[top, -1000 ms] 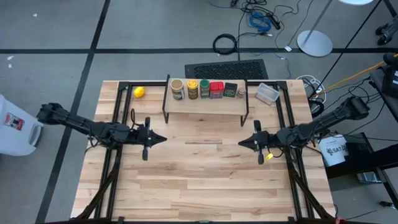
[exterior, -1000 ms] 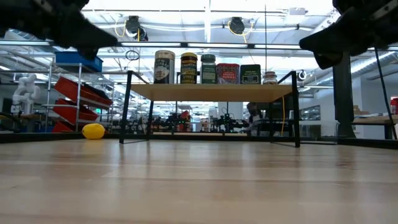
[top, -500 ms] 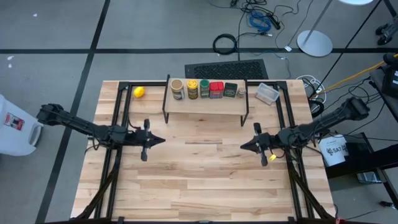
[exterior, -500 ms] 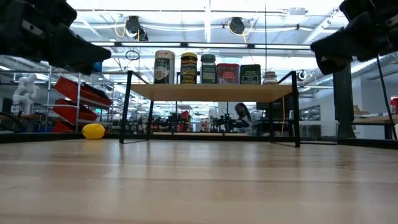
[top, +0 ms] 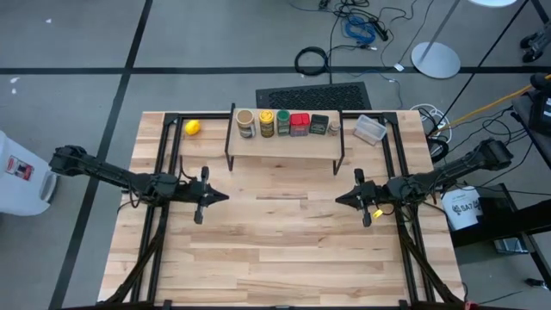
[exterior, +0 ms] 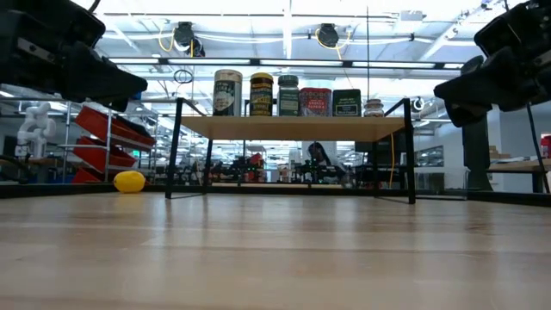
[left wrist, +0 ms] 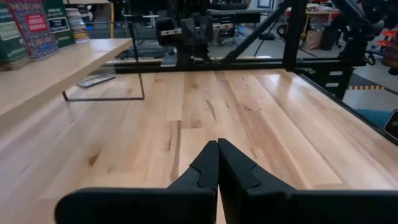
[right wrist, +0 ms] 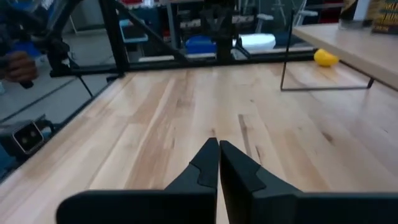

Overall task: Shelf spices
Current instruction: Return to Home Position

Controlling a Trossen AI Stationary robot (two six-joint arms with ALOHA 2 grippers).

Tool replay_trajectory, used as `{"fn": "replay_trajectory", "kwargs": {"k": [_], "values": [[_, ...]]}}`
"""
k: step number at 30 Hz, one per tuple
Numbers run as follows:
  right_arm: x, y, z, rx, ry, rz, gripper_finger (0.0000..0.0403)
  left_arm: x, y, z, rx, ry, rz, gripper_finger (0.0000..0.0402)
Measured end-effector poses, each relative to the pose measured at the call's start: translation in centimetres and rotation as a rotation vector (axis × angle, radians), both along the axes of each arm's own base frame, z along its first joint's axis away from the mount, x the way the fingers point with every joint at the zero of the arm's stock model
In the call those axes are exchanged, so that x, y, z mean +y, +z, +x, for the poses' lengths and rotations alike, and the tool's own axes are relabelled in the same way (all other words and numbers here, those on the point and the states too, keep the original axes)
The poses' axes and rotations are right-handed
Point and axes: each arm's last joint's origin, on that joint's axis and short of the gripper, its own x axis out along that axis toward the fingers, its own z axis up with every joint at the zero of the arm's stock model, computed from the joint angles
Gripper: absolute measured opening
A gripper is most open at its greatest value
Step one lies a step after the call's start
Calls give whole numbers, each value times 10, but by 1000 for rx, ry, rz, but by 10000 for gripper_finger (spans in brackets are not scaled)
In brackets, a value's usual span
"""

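Both of mine are pinched shut on nothing. Left gripper point(top: 222, 197) and right gripper point(top: 340, 200) hang above the table point(top: 284, 258), tips aimed at each other across the middle. They're well apart, with a wide stretch of open wood between them. In my wrist views the dark fingers point(left wrist: 205, 163) meet tip to tip.

The shelf point(top: 284, 148) sits at the far edge, long axis running side to side: light plank top, thin black legs, open gap underneath. All six spices stand upright on it in one row along that axis, packed side by side; can't tell if they touch. From my left:
- tan round-topped jar point(top: 245, 123)
- yellow-lidded jar point(top: 266, 122)
- green-lidded jar point(top: 283, 122)
- red square tin point(top: 300, 125)
- dark rectangular box point(top: 319, 125)
- tiny brownish jar point(top: 334, 127), the shortest, right by the plank's end

In the low view their labels face the near side. They're lined up on the far half of the plank, and the near strip shows bare wood.

On the tabletop, a yellow ball point(top: 192, 127) lies left of the shelf and a clear tub point(top: 370, 129) right of it, both apart from its legs.
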Motion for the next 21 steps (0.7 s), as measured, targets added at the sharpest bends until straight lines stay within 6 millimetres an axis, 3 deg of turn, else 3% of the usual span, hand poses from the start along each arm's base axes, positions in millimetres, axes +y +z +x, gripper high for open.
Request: {"fn": "replay_trajectory", "kwargs": {"k": [14, 21], "values": [[-1, -2, -3, 29, -3, 3, 0, 28, -6, 0, 17, -40, -34, 4], [-1, -4, -3, 49, -6, 16, 0, 32, -1, -3, -16, -23, -92, 3]]}}
